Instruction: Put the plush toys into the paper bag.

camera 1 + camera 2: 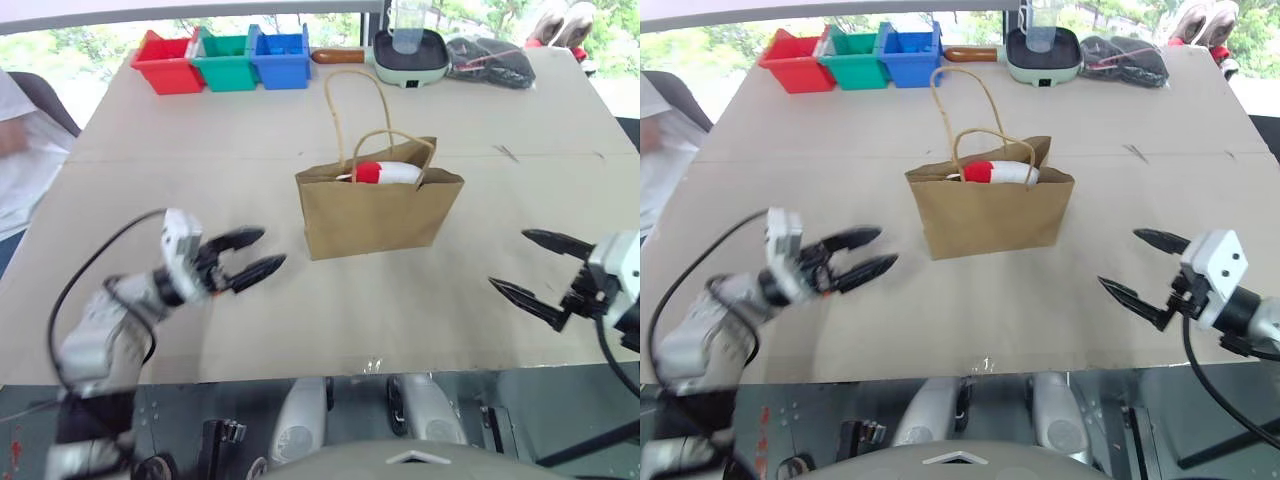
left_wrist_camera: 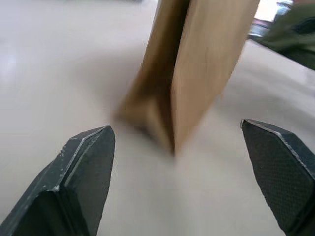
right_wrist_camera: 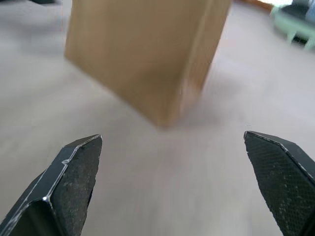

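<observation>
Both pincers, the left pincer [image 1: 248,257] and right pincer [image 1: 530,267], stand released beside the light, crushable paper bag [image 1: 378,212] mid-desk [image 1: 200,180], its soft white-and-red plush toy [image 1: 385,173] inside, best squeezed mid-body.

The paper bag [image 1: 378,212] stands mid-table [image 1: 200,170], a plush toy [image 1: 385,173] inside, bins [image 1: 225,60] behind.

Along the far edge of the counter [image 1: 200,150] I see three plastic bins side by side: a red bin [image 1: 166,62], a green bin [image 1: 226,61] and a blue bin [image 1: 280,57]. Next to the blue one lies a pale green pan [image 1: 410,55] with a brown handle, a clear container [image 1: 407,27] standing in it. Just beside it sits a dark bundle [image 1: 490,60]. A person's white sleeve [image 1: 18,150] shows at the counter's left side.
</observation>
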